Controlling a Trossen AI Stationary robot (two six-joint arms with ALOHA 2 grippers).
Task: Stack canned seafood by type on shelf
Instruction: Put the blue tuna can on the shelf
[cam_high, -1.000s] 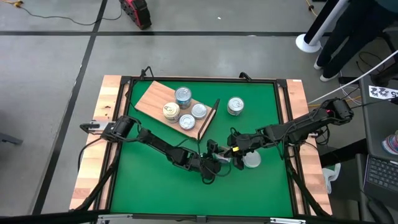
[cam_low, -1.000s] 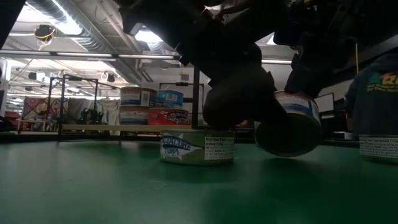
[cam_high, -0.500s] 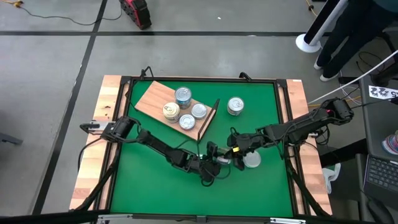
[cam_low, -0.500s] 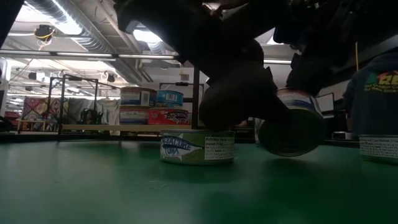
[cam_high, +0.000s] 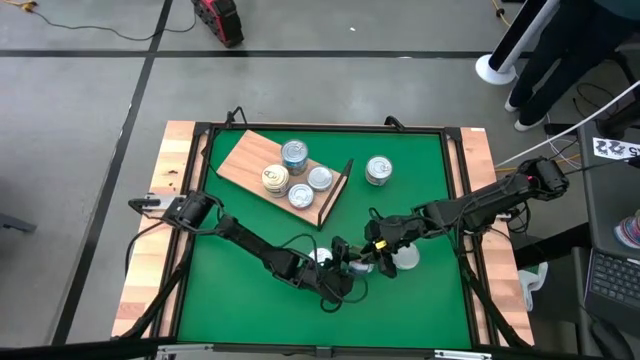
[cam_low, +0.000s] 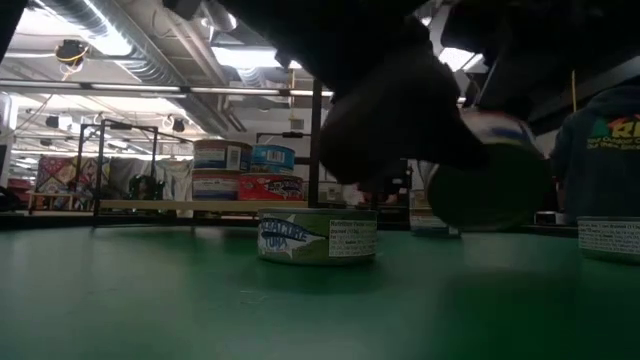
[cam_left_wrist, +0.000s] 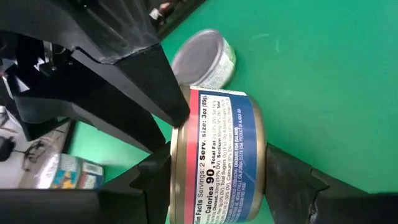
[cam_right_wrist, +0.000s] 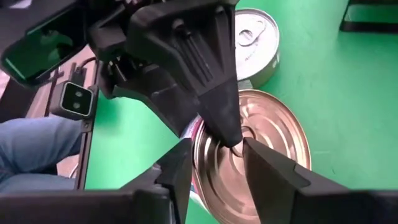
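Note:
My left gripper (cam_high: 352, 270) is shut on a round tin with a blue and red side label (cam_left_wrist: 217, 155), held tilted above the green mat (cam_high: 240, 290); the tin also shows in the low view (cam_low: 490, 185). My right gripper (cam_high: 378, 248) is right beside it, its fingers a little apart at the tin's gold face (cam_right_wrist: 267, 143). Several tins stand on the light-brown shelf board (cam_high: 250, 160). Three more tins rest on the mat: one (cam_high: 318, 257) by my left arm, one (cam_high: 405, 258) by my right gripper, and one (cam_high: 378, 170) beyond the shelf's black wire end (cam_high: 335, 190). My left gripper pinches the tin between its two fingers, one finger (cam_left_wrist: 155, 180) on the gold flat face (cam_left_wrist: 180, 168) and the other (cam_left_wrist: 292, 180) on the opposite flat face. The tin is on edge, tilted and lifted clear of the mat. My right gripper has its fingertips (cam_right_wrist: 186, 155) on either side of the left finger, at the gold face. One tip stands at the tin's gold rim (cam_left_wrist: 183, 118). I cannot tell whether it touches.
A tuna tin (cam_low: 318, 237) stands on the mat just below my grippers. The shelf (cam_low: 200, 205) lies at the far left with stacked tins. A person (cam_high: 570, 50) stands beyond the table's far right corner. The near left of the mat is bare.
My left gripper has moved a little toward the table's near edge, both grippers staying together at the held tin. The tin has risen slightly and stays tilted. My left arm has shifted off a tin on the mat, which now shows beside it.

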